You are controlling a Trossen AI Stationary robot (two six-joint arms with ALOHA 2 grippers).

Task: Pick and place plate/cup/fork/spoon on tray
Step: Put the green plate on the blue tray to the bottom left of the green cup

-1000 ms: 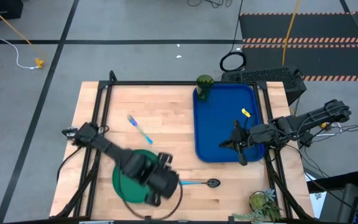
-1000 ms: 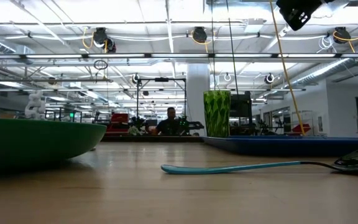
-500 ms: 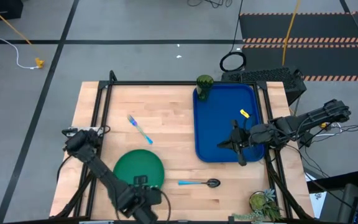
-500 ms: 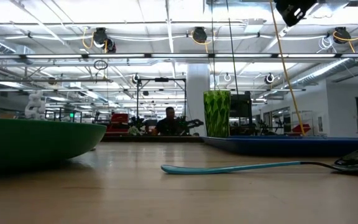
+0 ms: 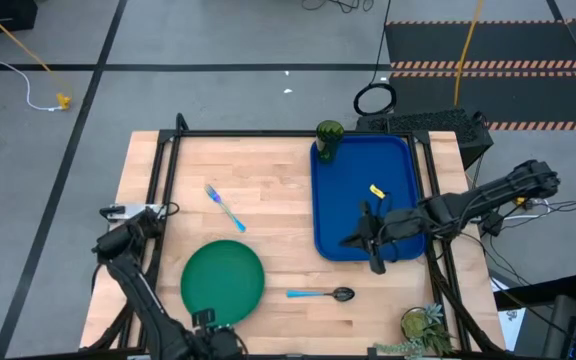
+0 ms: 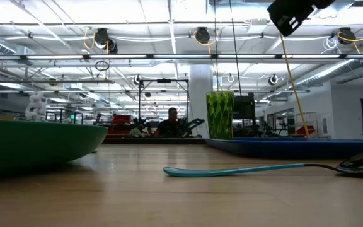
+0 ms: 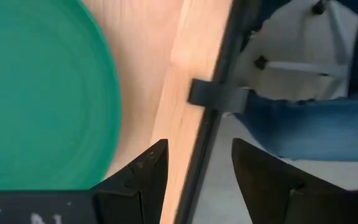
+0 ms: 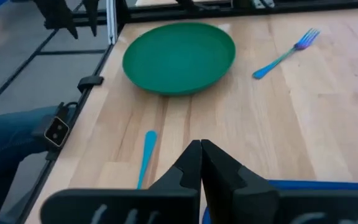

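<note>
From above, the spoon (image 5: pixel 320 294) lies left-right on the worktop (image 5: pixel 258 180), bowl toward the right, just near of the tray (image 5: pixel 348 210). The right claw (image 5: pixel 368 243), pressed together, hangs over the tray's near edge, closer to the spoon than the left claw (image 5: pixel 213 335).

The left wrist view shows its fingers (image 7: pixel 143 174) spread, empty, beside the plate (image 7: pixel 42 93).

The right wrist view shows the spoon's handle tip just ahead.

Two dark arms, chunky joints

Right arm (image 5: pixel 488 197) was matte black with a yellow tag; left gripper (image 7: pixel 194 180) had wedge-shaped black fingers.
</note>
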